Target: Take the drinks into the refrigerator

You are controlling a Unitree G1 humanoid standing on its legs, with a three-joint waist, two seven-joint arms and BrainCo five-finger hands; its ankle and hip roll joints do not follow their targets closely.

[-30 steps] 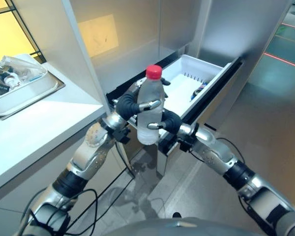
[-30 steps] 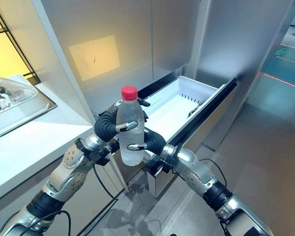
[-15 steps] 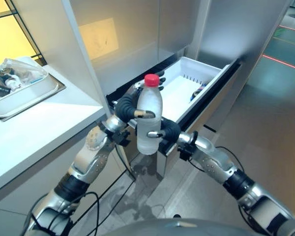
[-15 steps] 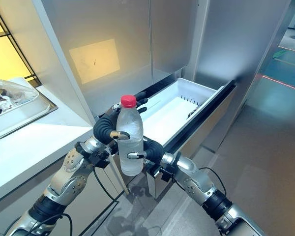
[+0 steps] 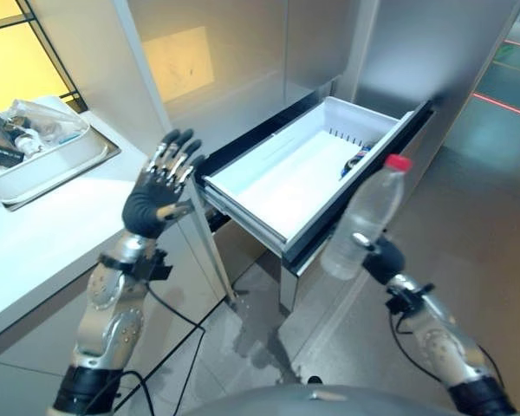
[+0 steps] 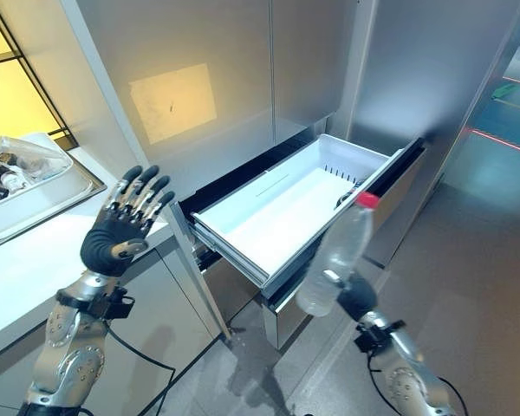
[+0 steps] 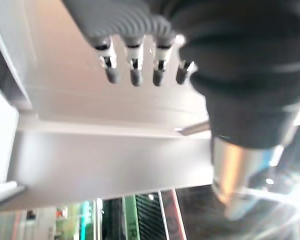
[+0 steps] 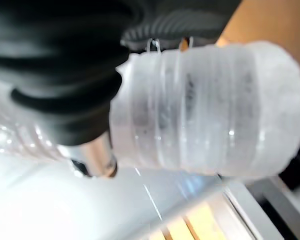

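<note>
left eye view: the water bottle (image 5: 361,218) is clear with a red cap, held in the right hand (image 5: 380,260) out past the front corner of the open refrigerator drawer (image 5: 277,173), above the floor (image 5: 477,217) and not over the drawer's basin. its long axis leans: the cap points up and away toward the right, the base down toward the robot's left. the right hand's dark cover shows low behind the bottle's base, and in the right wrist view the ribbed bottle wall lies straight across that hand (image 8: 65,75), with fingers curled round it. the left hand (image 5: 156,192) is raised by the edge of the desk (image 5: 61,234), well apart from the bottle, fingers straight and spread wide, holding nothing; the left wrist view shows its fingertips (image 7: 135,75) in a row, free of any surface. the drawer is white inside with a dark front rim, pulled far out of a tall grey cabinet front (image 5: 243,52); at its far right end lies a small dark item (image 5: 354,159) too small to tell. on the white desk, far left, stands a metal tray (image 5: 65,165) with crumpled clear wrapping and oddments. the floor is grey tile, with a red line (image 5: 503,104) far right. between bottle and drawer basin stands the drawer's dark front edge.
</note>
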